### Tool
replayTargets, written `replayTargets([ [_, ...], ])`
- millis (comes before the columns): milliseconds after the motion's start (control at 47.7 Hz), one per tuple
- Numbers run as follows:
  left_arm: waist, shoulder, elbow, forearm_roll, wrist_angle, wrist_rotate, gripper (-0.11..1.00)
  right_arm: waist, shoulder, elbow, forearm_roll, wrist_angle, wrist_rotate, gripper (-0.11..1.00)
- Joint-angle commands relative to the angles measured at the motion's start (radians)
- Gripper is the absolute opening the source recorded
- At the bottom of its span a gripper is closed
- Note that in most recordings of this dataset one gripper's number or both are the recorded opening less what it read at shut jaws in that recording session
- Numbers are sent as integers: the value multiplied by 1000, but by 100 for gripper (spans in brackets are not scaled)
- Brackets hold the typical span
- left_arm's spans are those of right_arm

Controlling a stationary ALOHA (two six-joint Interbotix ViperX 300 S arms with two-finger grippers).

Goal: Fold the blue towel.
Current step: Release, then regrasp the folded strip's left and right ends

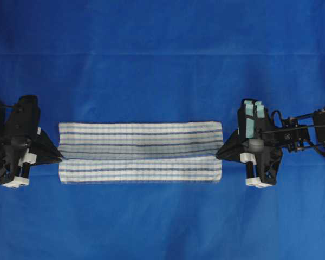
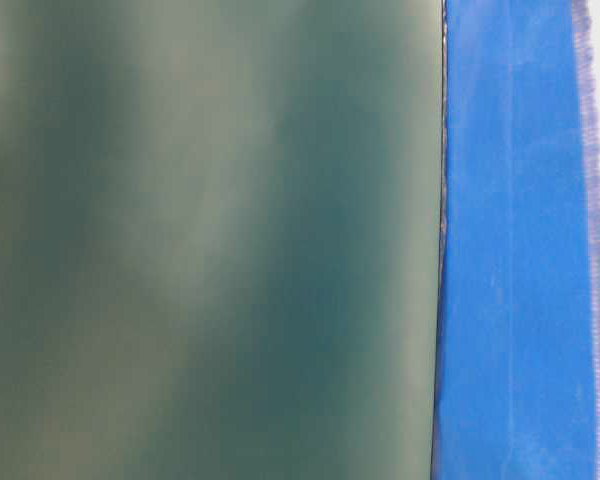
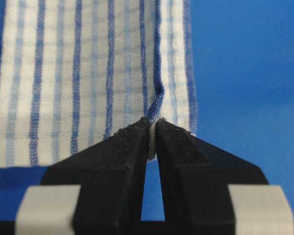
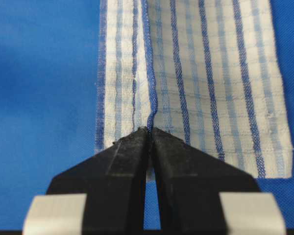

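Note:
The blue towel (image 1: 141, 151), white with blue checks and dark-blue stripes, lies as a long band across the middle of the table, one layer folded over another. My left gripper (image 1: 59, 157) is shut on the towel's left end; in the left wrist view the jaws (image 3: 153, 128) pinch a raised edge of the towel (image 3: 88, 73). My right gripper (image 1: 219, 154) is shut on the right end; in the right wrist view the gripper (image 4: 149, 133) pinches a fold of the towel (image 4: 206, 78).
A plain blue table covering (image 1: 162, 59) spreads on all sides of the towel. The table-level view is mostly blocked by a blurred dark green surface (image 2: 210, 240), with a strip of blue covering (image 2: 510, 250) at its right.

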State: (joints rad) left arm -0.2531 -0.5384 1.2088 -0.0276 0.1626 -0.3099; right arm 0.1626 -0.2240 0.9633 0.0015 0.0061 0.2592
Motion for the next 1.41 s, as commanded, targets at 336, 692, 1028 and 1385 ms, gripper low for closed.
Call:
replayTargets([
  [336,-3,48,-23,-2,-40,-60,6,3,60,-46,3,-6,9,6],
  [692,40,-37,-18,3,-38,-32,68,-86,0,-32,-18,12,15,60],
  [1028,252,-8,-8,2,-35,69,67,-236,23,-31,-69,12,11,60],
  [1385,304,166,11,2,-103,74,67,-242,173,-43,-67,-5,20,60],
])
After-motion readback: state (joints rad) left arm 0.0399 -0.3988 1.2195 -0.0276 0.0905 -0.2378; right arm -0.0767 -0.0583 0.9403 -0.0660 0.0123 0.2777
